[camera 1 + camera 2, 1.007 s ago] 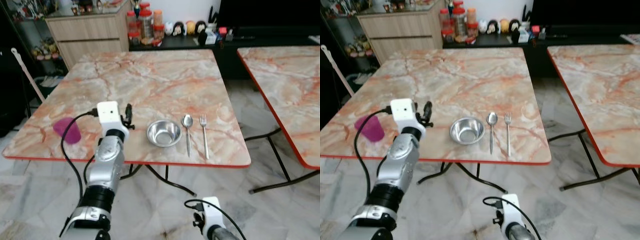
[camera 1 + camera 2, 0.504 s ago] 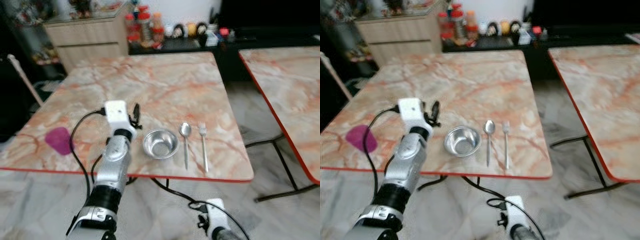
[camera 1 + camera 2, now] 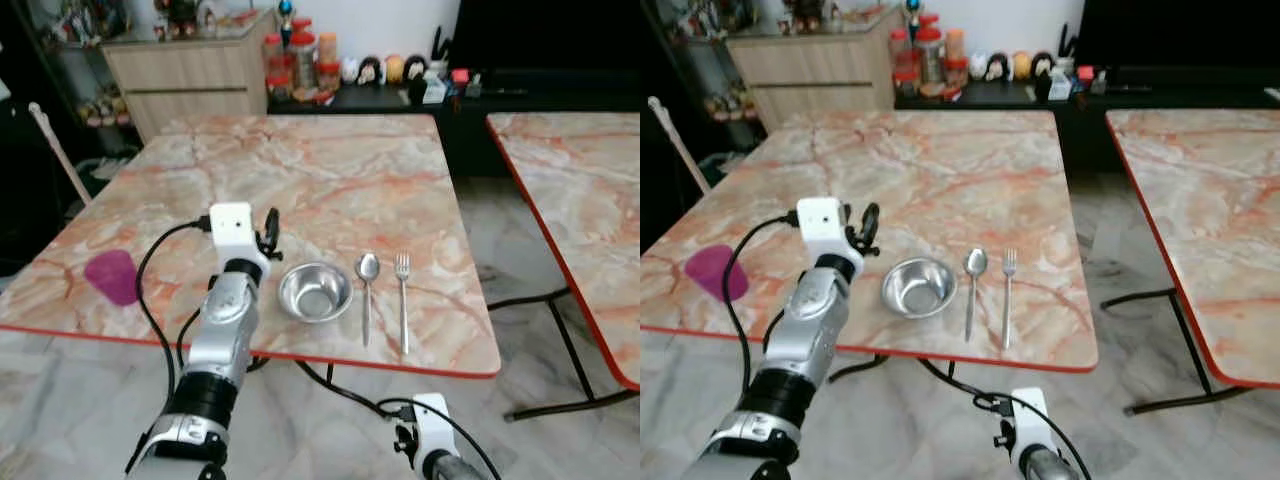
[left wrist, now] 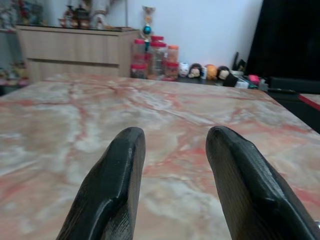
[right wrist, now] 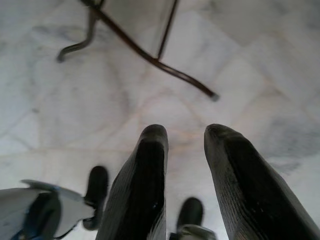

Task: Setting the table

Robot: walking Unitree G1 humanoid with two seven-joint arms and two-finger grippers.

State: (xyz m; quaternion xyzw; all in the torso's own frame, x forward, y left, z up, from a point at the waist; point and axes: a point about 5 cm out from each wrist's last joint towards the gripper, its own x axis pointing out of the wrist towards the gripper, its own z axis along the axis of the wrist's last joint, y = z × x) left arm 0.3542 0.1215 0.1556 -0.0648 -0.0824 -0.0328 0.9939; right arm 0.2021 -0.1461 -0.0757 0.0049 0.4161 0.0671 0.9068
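Since a second ago the head camera has swung, shifting the whole scene; against the table, the left gripper [image 3: 270, 228] has closed in toward the steel bowl [image 3: 315, 292] and away from the purple cup [image 3: 111, 277].

Step in hand, as judged: one place setting is laid near the front edge of the marble table [image 3: 300, 180]. The bowl sits just beside the spoon [image 3: 366, 290], with the fork [image 3: 402, 300] next to that. The cup stands well apart, near the table's left edge.

Next move, as judged: bringing the cup to the setting calls for the left arm to reach back toward it.

Left gripper: fingers [image 4: 112, 190] parted, nothing between them, hovering above bare tabletop.

Right gripper [image 5: 182, 165]: hangs low, fingers apart and empty, pointing at the tiled floor [image 5: 75, 100].
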